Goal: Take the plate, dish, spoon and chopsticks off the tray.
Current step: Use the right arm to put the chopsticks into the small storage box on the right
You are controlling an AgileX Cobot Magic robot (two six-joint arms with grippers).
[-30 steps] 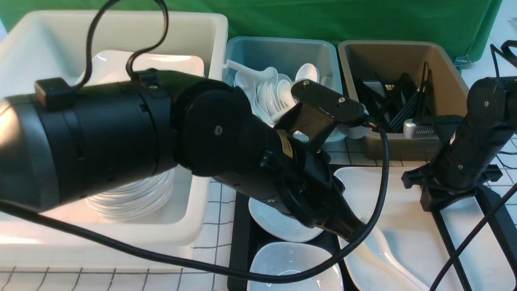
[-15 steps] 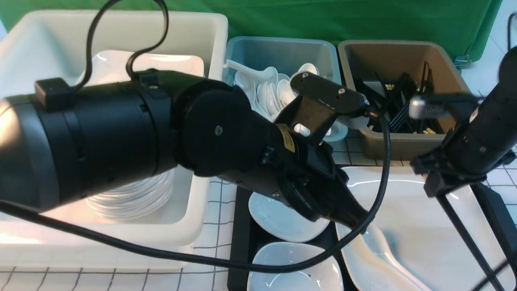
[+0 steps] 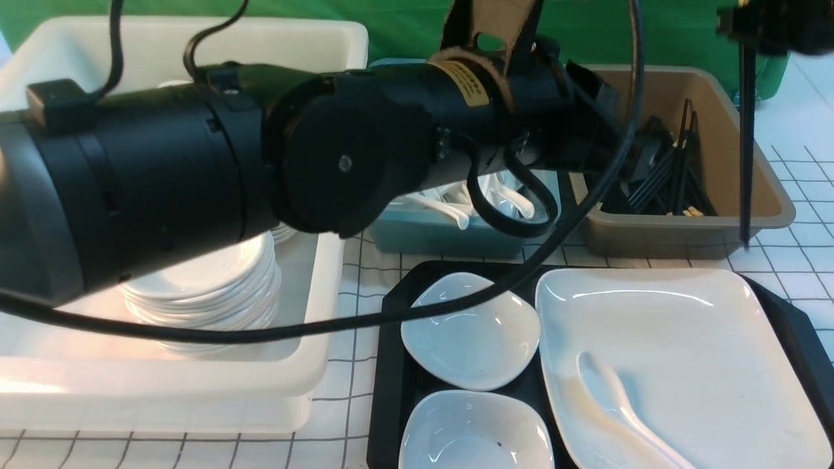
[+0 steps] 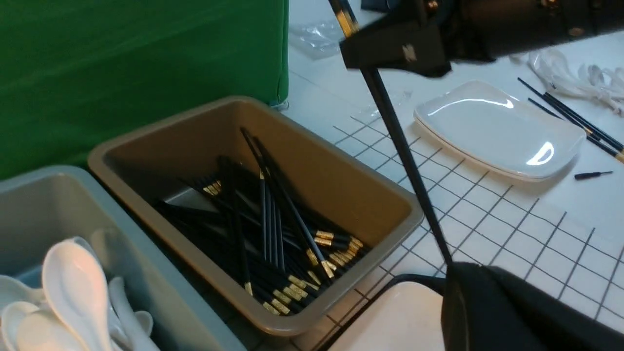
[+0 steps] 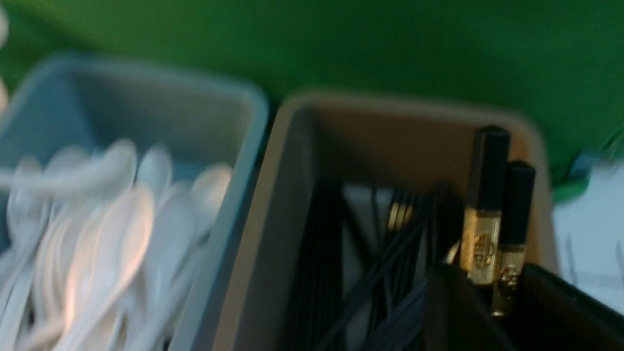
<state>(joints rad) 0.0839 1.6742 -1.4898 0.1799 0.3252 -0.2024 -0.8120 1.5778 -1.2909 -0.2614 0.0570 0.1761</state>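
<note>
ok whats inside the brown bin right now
The brown bin holds a heap of black chopsticks with gold bands, lying crisscrossed. A small grey patch shows through the heap; the rest of the bottom is covered by it.

Table [image 3: 355, 365]: white top w/ thin black grid lines. Directly on it, far side, robot's L to R: big white bin [image 3: 195, 397], teal bin [image 3: 443, 238], brown bin [image 3: 684, 238], all close together. Black tray [image 3: 389, 365] sits in front of teal/brown bins, just beside white bin. Past brown bin, apart: spare white plate [image 4: 497, 129], loose chopsticks [image 4: 570, 114] beside it, small black tool [image 4: 592, 174] nr plate edge.
</note>
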